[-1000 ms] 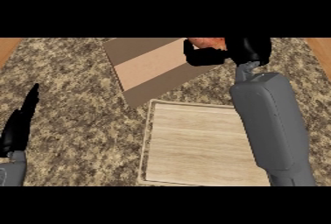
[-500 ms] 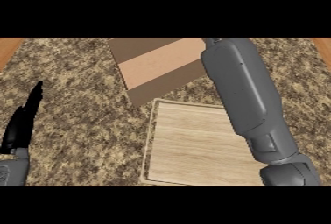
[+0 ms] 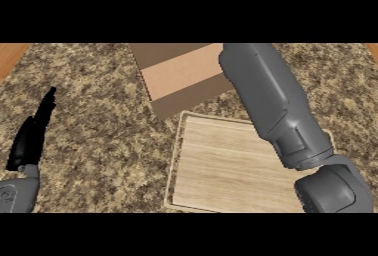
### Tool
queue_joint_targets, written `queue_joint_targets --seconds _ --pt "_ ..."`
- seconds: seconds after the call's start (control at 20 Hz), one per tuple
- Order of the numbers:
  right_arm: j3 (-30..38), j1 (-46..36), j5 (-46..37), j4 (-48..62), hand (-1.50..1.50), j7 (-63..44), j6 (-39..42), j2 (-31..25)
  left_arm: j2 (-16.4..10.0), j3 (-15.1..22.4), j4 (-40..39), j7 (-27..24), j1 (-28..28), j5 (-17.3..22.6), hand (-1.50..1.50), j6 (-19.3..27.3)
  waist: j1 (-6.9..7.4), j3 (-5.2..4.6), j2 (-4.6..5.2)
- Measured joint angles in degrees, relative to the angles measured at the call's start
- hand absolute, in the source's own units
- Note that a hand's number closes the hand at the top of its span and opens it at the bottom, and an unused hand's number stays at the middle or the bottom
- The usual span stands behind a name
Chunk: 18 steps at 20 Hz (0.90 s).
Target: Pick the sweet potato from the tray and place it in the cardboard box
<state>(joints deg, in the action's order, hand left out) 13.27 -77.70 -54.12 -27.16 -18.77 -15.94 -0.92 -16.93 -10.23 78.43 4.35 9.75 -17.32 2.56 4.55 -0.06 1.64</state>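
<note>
Sweet potato hidden, right hand out of view

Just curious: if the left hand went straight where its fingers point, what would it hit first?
Probably nothing: the left hand points along open counter, well clear of the cardboard box, though depth is unclear.

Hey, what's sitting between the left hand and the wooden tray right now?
Nothing: in the head view, only bare speckled counter lies between the left hand, resting open at the left edge, and the tray.
</note>
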Motion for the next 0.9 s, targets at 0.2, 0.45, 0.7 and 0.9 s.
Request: queue_joint_targets --seconds 0.2,0.45,0.7,0.9 --pt "1.82 -1.06 -0.05 5.54 -1.5 -1.29 -3.9 -0.3 0.26 0.32 -0.17 -0.2 0.33 -0.17 0.0 0.0 0.59 -0.01 0.4" --pt "5.54 -1.15 2.73 9.97 -1.5 -1.2 -5.76 -0.43 0.26 0.65 0.03 -0.61 0.71 -0.27 0.0 -0.22 1.69 0.02 0.96" --pt "7.6 -1.68 4.4 11.66 -1.5 2.27 -8.12 -0.7 0.34 0.87 -0.25 -0.03 1.76 -0.29 0.0 -0.5 1.91 0.05 1.14" --pt "9.37 -1.39 6.06 10.76 -1.5 7.48 -12.29 -0.66 -0.04 0.43 -0.82 -0.1 2.16 -0.1 0.0 -0.66 1.86 0.06 1.11"
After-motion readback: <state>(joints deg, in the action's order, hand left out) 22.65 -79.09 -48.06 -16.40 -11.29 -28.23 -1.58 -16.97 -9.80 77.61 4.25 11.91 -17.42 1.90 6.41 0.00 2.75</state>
